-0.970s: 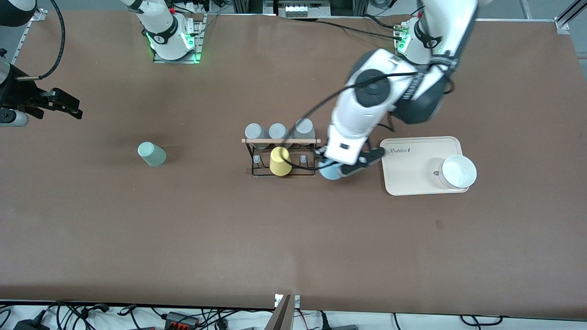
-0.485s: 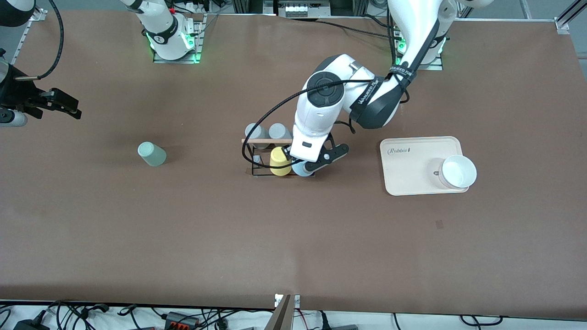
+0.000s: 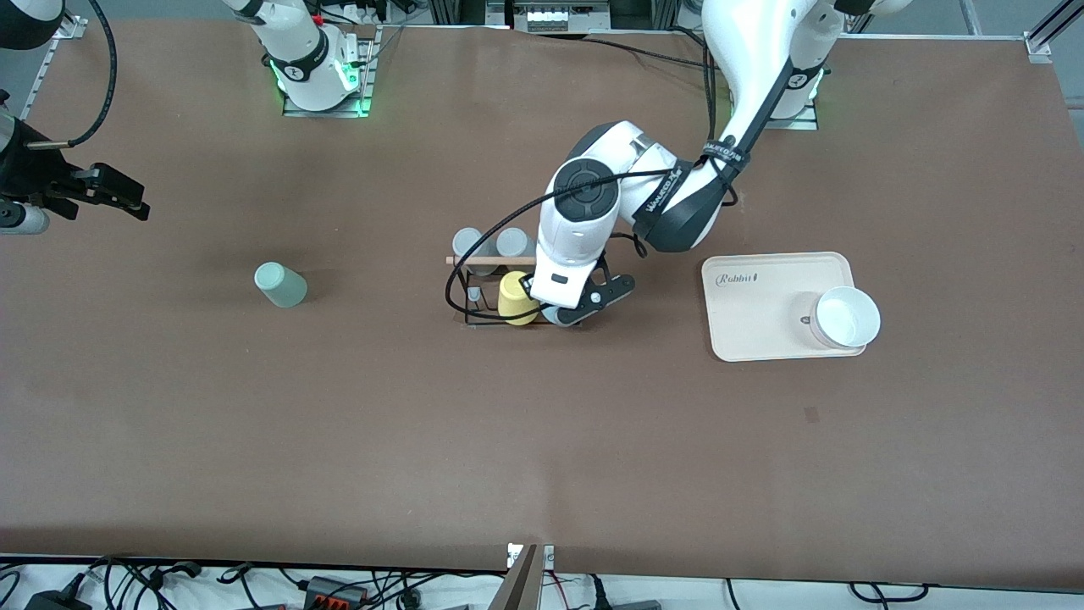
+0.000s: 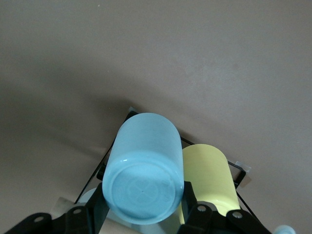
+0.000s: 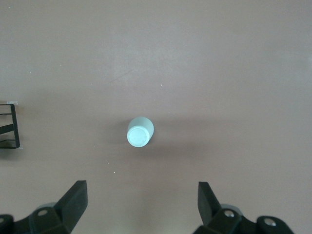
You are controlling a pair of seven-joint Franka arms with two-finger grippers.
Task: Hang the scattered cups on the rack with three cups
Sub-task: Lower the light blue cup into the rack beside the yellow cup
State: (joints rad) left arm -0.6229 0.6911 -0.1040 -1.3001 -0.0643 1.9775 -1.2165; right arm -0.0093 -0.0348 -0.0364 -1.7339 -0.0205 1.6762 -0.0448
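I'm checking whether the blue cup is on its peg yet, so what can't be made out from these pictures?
- Front view: the left hand and wrist cover the blue cup, the peg below it and part of the rack.
- Left wrist view: the blue cup's body hides its peg beside the yellow cup.
- Right wrist view: the rack is cut off at the picture's edge.

Brown matte table [image 3: 339, 440], cables [image 3: 339, 585] along its near edge.

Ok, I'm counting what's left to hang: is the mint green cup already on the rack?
No, the mint green cup stands alone on the table toward the right arm's end, well apart from the rack.
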